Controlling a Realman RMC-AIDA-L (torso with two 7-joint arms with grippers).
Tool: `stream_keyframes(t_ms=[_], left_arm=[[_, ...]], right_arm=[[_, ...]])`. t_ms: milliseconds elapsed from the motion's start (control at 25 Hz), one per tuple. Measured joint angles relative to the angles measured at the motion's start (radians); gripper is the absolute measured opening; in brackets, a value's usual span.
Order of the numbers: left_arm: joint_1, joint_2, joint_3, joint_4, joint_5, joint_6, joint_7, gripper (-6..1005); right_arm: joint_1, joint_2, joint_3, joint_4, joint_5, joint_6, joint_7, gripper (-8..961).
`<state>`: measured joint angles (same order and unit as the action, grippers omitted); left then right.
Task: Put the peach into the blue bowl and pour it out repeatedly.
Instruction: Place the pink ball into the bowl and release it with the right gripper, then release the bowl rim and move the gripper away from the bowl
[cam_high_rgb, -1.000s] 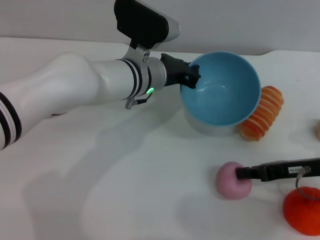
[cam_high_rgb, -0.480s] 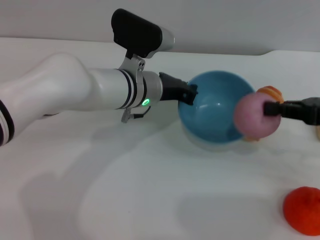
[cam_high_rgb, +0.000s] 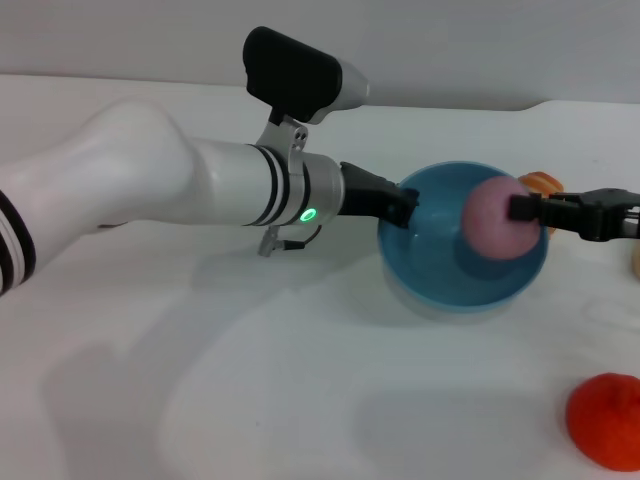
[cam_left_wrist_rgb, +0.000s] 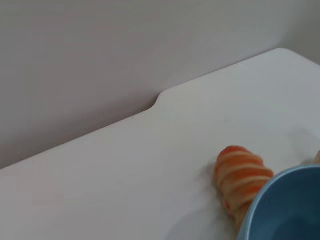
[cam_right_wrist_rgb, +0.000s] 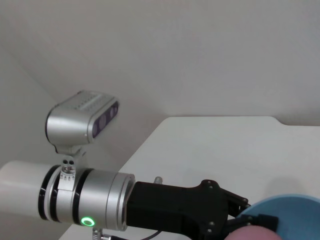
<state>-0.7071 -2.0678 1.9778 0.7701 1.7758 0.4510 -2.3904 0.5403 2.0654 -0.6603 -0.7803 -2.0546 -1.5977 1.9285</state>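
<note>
Peach hung over the blue bowl's mouth, pinched by the right gripper; the left gripper clamped the near rim, and an off-centre release risked bouncing it out

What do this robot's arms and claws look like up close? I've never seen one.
The left arm is glossy white and tube-shaped, with black bands and a silver wrist ring carrying a small green light. A silver and black camera box sits above the wrist. Its left claw is black. The right claw is slim, black and bears a small white label.
</note>
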Motion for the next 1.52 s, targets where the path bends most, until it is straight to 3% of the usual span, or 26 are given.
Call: stream_keyframes(t_ms=[120,560,1000,1520], left_arm=[[-0.001,-0.002,0.004,0.007,0.0,-0.006,0.0,0],[0.008,-0.001,0.008,-0.001,0.0,-0.006,0.0,0],[0.008,-0.006,0.13,-0.005,0.0,-0.046,0.007,4],[0.026,-0.008,0.166,0.006,-0.006,-0.099,0.003,37]], right_arm=[[0.008,0.001,-0.001,0.024,0.002,0.023,-0.029,172],[-0.031,0.002,0.031,0.06,0.062,0.069,-0.091,397],[-0.112,0.002,0.036,0.098,0.131,0.085,-0.133,401],[-0.129,0.002,0.037,0.145,0.17,0.086,-0.172,401]])
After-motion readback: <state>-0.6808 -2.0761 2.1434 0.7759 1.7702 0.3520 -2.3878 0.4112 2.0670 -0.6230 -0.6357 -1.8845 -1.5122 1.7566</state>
